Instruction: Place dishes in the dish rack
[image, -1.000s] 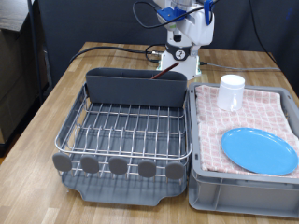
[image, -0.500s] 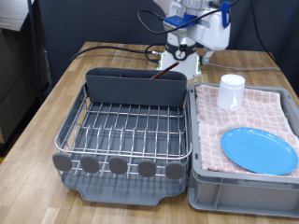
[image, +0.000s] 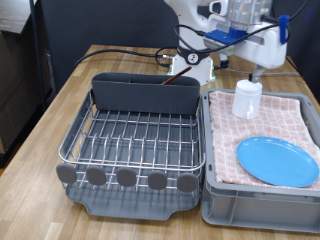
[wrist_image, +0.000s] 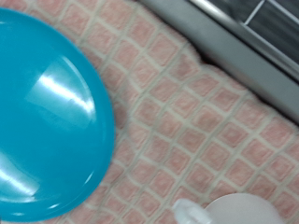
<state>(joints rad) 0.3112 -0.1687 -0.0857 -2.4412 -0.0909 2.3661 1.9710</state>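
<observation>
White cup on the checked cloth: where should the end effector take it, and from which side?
Probably from straight above, fingers closing across the upper wall. The white cup stands upside down on the pink checked cloth in the grey crate, whose walls hinder a side approach. The blue plate lies apart from it. The end effector hovers just above the cup.

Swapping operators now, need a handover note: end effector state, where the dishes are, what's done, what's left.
End effector: above the crate, just over the white cup; nothing seen between its fingers, which are open.
White cup: upside down on the pink checked cloth in the grey crate, far corner.
Blue plate: flat on the same cloth, near end of the crate.
Wooden spoon: handle sticks out of the dish rack's back compartment.
Dish rack: wire grid holds nothing.
Done: spoon is in the rack.
Left: cup and plate.
</observation>
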